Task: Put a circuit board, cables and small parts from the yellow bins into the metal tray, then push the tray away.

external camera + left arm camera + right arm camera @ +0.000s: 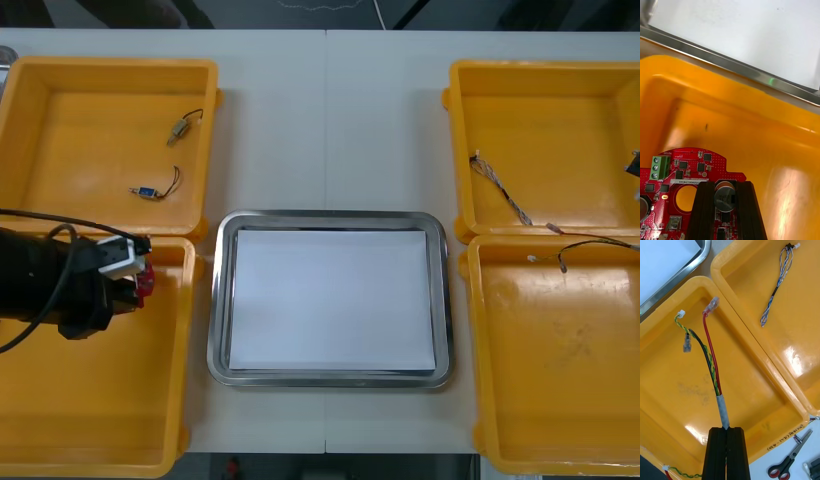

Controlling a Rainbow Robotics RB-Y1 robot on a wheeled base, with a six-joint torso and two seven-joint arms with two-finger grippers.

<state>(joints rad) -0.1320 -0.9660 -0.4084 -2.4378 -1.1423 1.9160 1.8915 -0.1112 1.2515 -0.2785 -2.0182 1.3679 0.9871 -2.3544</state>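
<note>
The round red circuit board [688, 168] sits clamped between the left gripper [725, 197]'s black fingers, which stand apart by a metal can on the board's face. A green screw terminal sits at the board's edge, off to one side of the fingers. Gripper and board are over the near-left bin [100, 440], close to its inner wall. Whether the board rests on the bin floor or hangs just above it is hard to tell. Just past that wall, ahead of the fingertips, runs the shiny rim of the metal tray [330, 218], white inside and with nothing in it.

The right gripper [726, 429] is shut tight on the white taped sleeve of a red, black and yellow-green cable [711, 360]. The cable's loose ends fan out ahead of the fingers over the near-right bin [560, 380]. Beyond that bin's wall, a twisted blue and white cable [772, 296] lies in the far-right bin [560, 110]. Scissors [788, 461] lie on the table beside the gripper, outside the bins.

In the far-left bin [60, 70], beyond the left gripper, lie two small metal parts [180, 127] with short wires, well apart from each other.

Counted: four bins, one tray, one board, at least three cables, two small parts, one pair of scissors.
</note>
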